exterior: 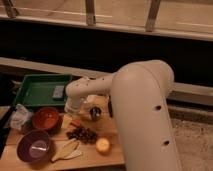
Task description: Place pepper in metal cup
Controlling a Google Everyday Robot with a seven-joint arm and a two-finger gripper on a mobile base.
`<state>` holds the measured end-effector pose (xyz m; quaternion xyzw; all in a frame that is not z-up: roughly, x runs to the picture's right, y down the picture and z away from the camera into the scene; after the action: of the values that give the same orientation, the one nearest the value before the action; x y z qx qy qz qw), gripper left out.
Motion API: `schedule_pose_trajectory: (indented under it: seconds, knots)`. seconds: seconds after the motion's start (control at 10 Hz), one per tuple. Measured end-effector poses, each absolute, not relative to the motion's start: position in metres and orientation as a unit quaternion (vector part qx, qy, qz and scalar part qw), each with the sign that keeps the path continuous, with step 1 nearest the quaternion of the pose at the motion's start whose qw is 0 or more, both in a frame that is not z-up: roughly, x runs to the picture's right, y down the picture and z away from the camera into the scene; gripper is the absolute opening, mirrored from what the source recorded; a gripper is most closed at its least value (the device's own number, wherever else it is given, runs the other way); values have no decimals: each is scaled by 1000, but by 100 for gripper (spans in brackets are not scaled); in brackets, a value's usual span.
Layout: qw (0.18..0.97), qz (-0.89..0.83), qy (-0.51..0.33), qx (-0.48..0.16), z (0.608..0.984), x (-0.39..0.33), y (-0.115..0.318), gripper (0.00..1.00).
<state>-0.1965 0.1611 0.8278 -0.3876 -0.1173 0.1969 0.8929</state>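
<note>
Far left, a crumpled white bag point(19, 118) sits right at the left edge of the wooden table point(89, 158), and the purple bowl point(34, 146) fills the front-left corner, close to the near edge. Behind those is the green tray point(35, 92) with 1 small grey block point(58, 92) in it. The orange bowl point(46, 119) sits just in front of the tray, so that whole left side is pretty crowded. A yellow banana lies near the front edge. Then there's me: my gripper point(74, 111) points down just right of the orange bowl, tucked under my own wrist, so I honestly can't tell if it's spread or pressed together. The pepper point(75, 123) lies on the wood right below it, between the orange bowl and a dark clump of small fruit point(83, 134). The metal cup point(95, 113) stands upright just to the right, apart from the pepper. A yellow ball point(102, 145) rests near the front, with bare wood between it and the cup. My big white arm point(145, 115) hides the table's right edge.
</note>
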Motion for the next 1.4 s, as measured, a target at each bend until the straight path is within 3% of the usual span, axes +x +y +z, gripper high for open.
schedule_pose_trajectory:
  seconds: [1.2, 1.4]
  knots:
    - [904, 231, -64, -355, 861, -192, 168, 80]
    - [906, 239, -46, -346, 863, -193, 169, 70]
